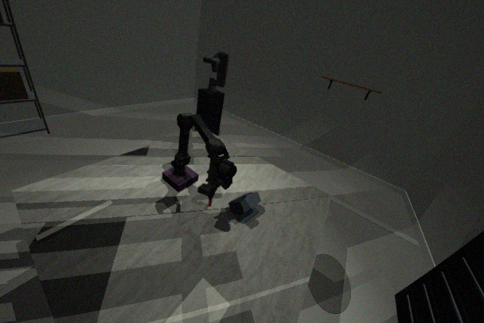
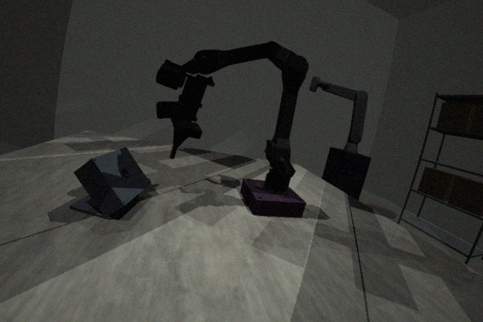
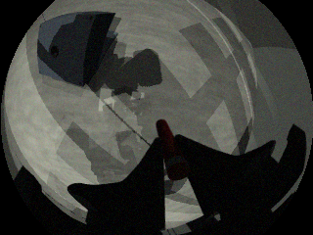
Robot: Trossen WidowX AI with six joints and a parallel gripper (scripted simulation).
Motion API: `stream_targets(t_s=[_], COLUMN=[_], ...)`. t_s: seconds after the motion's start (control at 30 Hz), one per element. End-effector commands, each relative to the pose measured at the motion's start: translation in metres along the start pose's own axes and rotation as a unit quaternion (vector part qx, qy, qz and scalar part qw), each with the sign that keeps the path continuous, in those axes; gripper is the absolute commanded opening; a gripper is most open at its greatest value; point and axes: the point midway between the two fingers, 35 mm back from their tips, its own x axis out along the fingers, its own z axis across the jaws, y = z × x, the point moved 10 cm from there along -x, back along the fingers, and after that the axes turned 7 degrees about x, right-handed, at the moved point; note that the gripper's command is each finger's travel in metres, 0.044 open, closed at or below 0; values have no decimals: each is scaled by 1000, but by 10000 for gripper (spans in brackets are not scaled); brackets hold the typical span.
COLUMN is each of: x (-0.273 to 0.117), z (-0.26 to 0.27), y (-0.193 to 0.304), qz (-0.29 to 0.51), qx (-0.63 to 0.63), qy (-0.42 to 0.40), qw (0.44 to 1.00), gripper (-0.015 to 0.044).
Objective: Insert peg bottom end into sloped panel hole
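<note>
Gripper [image 1: 210, 193] [image 2: 177, 145] [image 3: 167, 140] fingers pinch the red peg [image 1: 209, 202] [image 2: 173, 152] [image 3: 165, 134] beside the panel [image 1: 246, 205] [image 2: 117, 172] [image 3: 73, 49], on its hole side and above it, the peg's long axis seemingly still to be tipped to the hole's slant.

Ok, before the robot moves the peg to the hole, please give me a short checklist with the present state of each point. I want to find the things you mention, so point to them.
Peg [image 1: 209, 202] [image 2: 173, 153] [image 3: 167, 139] held by the gripper [image 1: 210, 198] [image 2: 174, 147] [image 3: 167, 140]: ok
Peg's lower end free of the table [image 1: 273, 265] [image 2: 218, 271] [image 3: 161, 93]: ok
Hole [image 2: 124, 173] [image 3: 55, 51] in the sloped panel [image 1: 245, 205] [image 2: 134, 168] [image 3: 73, 36] unfilled: ok
Peg lined up with the hole: not ok
Peg's shape matching the hole: cannot tell
</note>
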Motion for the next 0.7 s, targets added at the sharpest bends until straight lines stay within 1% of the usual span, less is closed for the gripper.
stream_targets(t_s=[0.0, 0.67], x=[-3, -9], z=[5, 31], y=[0, -2], qz=[-9, -39], qx=[-15, -87], qy=[9, 34], qw=[1000, 995], gripper=[0, 0])
